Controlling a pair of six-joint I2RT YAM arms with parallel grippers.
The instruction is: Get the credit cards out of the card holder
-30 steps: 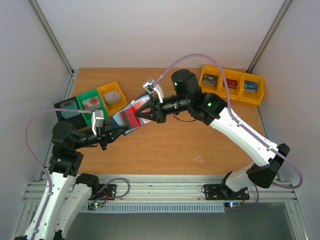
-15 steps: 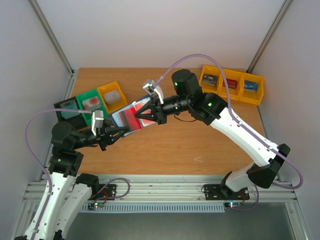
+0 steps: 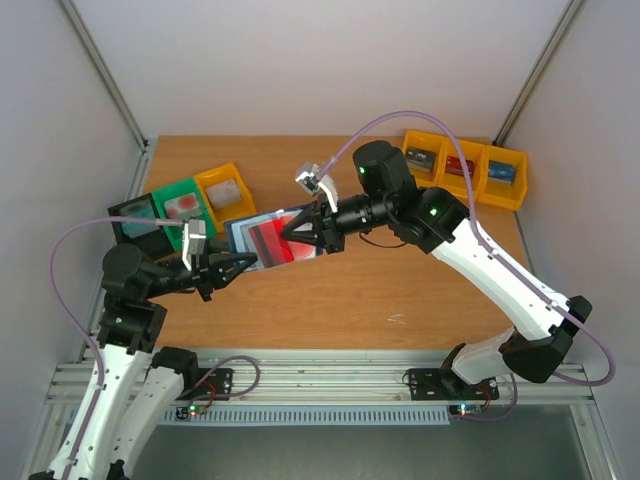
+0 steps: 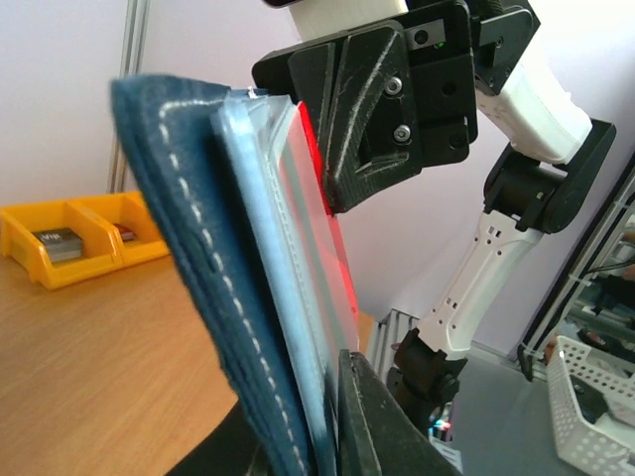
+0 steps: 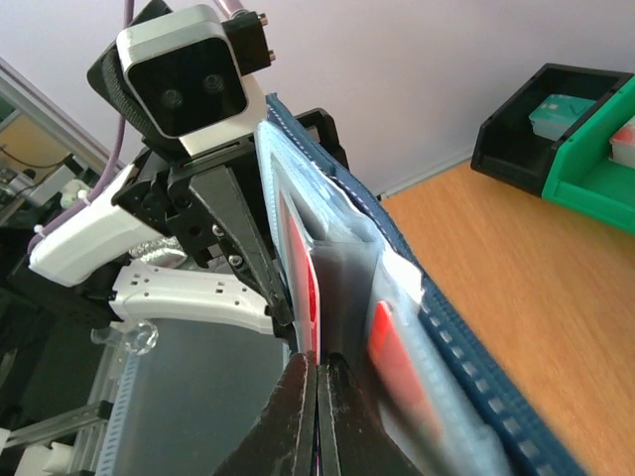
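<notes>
Top external view, left end effector (image 3: pixel 247 262) clamping navy card holder (image 3: pixel 238 235) above counter (image 3: pixel 400 290), right end effector (image 3: pixel 287 233) pinched on red card (image 3: pixel 264 241).

Card holder (image 4: pixel 184 248) matt cloth w/ stitching; red card (image 4: pixel 332 233) glossy plastic.

A brown wooden table (image 3: pixel 350 300) lies under everything. On its left side, three bins stand side by side in a row: a black bin (image 3: pixel 125 232), a green bin (image 3: pixel 160 192) and a yellow bin (image 3: pixel 213 175). Each has a small pale thing inside. At the far right, three more yellow bins (image 3: pixel 505 200) stand in a row. They hold a grey thing (image 3: pixel 419 157), a red thing (image 3: pixel 462 166) and a blue thing (image 3: pixel 501 171). A white basket (image 4: pixel 595 372) stands off past the table.
</notes>
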